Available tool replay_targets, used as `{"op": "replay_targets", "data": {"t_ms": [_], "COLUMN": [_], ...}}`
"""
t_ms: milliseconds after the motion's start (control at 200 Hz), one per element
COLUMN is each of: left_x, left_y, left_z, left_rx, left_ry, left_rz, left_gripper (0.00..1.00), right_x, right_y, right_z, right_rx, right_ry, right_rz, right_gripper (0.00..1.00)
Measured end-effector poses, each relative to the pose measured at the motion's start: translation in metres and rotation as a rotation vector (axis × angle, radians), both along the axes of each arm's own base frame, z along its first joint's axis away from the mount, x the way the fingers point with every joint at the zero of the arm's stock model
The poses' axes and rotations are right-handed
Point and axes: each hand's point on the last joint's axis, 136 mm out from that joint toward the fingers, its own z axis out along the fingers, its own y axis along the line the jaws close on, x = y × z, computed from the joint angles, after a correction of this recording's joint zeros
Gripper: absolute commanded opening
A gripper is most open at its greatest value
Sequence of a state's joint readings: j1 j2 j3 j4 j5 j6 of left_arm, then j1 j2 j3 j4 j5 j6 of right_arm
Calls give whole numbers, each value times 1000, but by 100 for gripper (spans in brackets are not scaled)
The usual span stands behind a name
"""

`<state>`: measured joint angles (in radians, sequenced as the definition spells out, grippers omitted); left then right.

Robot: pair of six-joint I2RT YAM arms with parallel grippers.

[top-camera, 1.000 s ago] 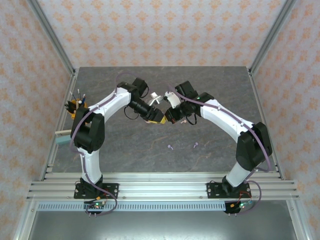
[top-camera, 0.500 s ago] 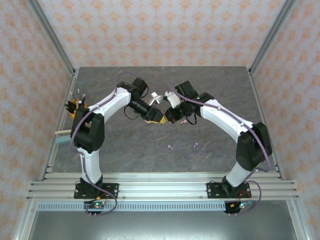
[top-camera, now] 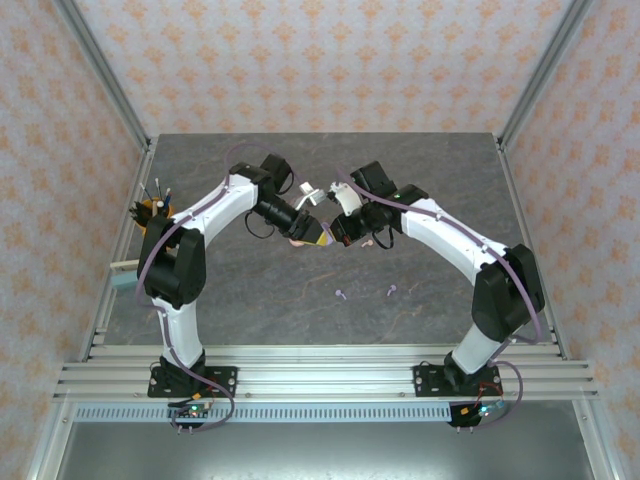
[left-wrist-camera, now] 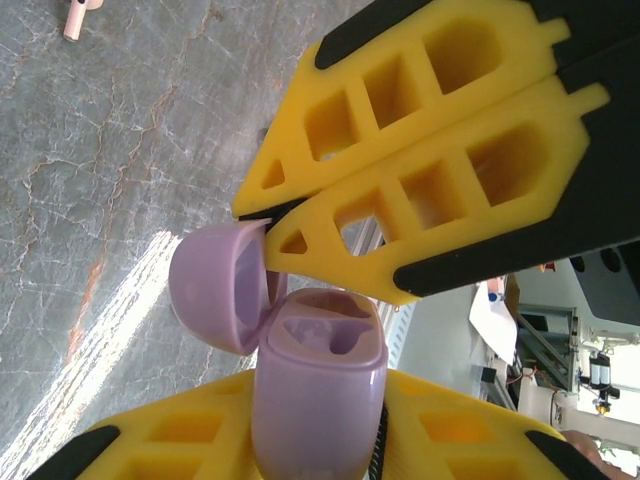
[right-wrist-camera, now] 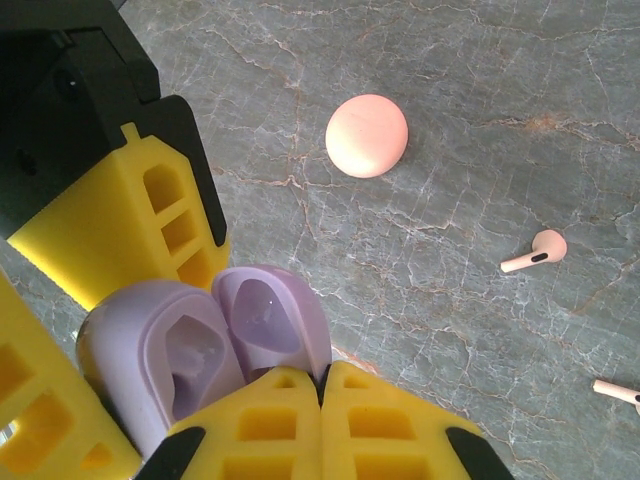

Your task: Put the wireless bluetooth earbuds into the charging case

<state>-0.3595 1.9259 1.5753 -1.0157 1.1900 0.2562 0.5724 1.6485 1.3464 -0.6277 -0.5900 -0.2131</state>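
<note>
Nearest the arm bases, two lilac earbuds [top-camera: 341, 294] are seen lying apart on the grey worktop [top-camera: 250, 300], outside any case. Further back, at mid-worktop, the open lilac case [right-wrist-camera: 165, 350] is held by its body between the narrowed left fingers [right-wrist-camera: 150, 205], while the right fingers [right-wrist-camera: 265, 400] are pressed shut together with their tips against the rim of the raised lid [right-wrist-camera: 270, 310]; whether the rim is pinched cannot be told. Beyond these, a pink case [right-wrist-camera: 366, 135] and two pink earbuds [right-wrist-camera: 535, 252] are seen lying on the worktop, apart from one another.
</note>
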Motion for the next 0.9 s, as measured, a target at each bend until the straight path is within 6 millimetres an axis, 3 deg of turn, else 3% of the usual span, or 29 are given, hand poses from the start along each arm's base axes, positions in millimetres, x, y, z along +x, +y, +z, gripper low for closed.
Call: {"op": "replay_targets", "data": {"t_ms": [190,375,671,901], "left_x": [0,-1,-1,0], "left_y": [0,0,0,0], "left_z": [0,0,0,0], "left_rx": [-1,-3,-3,-3], "left_ry": [-2,1,1,5], "left_rz": [-1,-3,-2,1], "left_gripper": [39,40,37,27], "right_x": [0,0,0,0], "right_y": [0,0,0,0], "right_z": [0,0,0,0], "right_rx": [1,1,2,3], "right_ry": [2,2,4,6], "right_rz": [-2,-2,-5,-8], "right_gripper": [0,0,0,0]}}
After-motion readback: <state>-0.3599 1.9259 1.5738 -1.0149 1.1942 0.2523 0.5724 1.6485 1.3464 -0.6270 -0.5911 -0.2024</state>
